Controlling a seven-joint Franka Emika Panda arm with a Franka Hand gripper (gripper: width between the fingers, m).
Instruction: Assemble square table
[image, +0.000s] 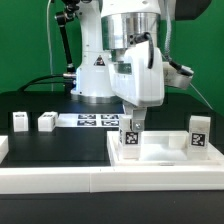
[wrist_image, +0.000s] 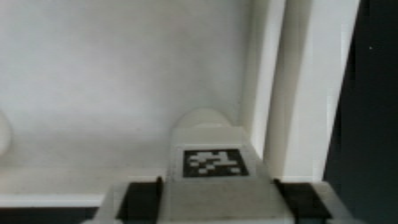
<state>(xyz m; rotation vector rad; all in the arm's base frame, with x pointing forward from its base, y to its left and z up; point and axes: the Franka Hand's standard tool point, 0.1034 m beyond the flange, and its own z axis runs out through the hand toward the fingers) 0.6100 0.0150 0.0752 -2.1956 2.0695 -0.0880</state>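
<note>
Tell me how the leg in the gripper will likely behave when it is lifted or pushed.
The leg looks like a stiff plastic block, so it should not bend in the gripper. It is small, so probably light. It stands taller than wide and its faces look smooth, so it might slip or tip.

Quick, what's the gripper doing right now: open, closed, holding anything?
The gripper is closed on a white tagged leg, which is clamped between its fingers above the tabletop.
</note>
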